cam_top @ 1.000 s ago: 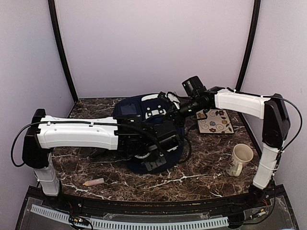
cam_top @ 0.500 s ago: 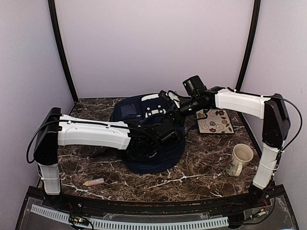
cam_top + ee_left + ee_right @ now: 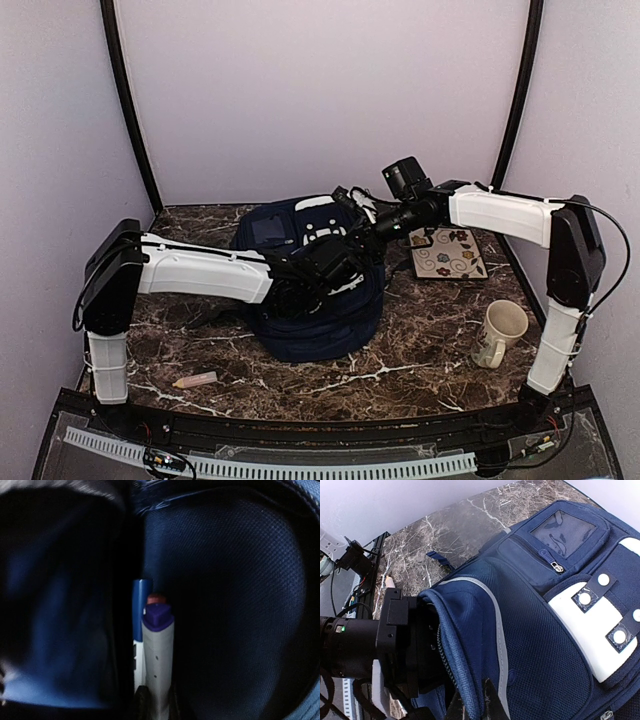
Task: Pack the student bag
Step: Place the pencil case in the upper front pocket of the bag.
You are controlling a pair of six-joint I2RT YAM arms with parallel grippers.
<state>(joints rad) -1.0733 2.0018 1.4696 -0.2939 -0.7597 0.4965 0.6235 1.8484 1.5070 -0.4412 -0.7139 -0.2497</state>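
Though invisible overhead, marker [image 3: 158, 650] (in bag [image 3: 235, 590])

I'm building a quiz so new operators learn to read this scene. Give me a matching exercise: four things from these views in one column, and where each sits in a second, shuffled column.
Things:
1. mug
2. flowered card
3. pink stick
4. purple-capped marker

Places:
A. inside the student bag
B. near left part of the table, in front of the bag
C. near right part of the table
D. far right, just beside the bag

Pairs: 1-C, 2-D, 3-B, 4-A
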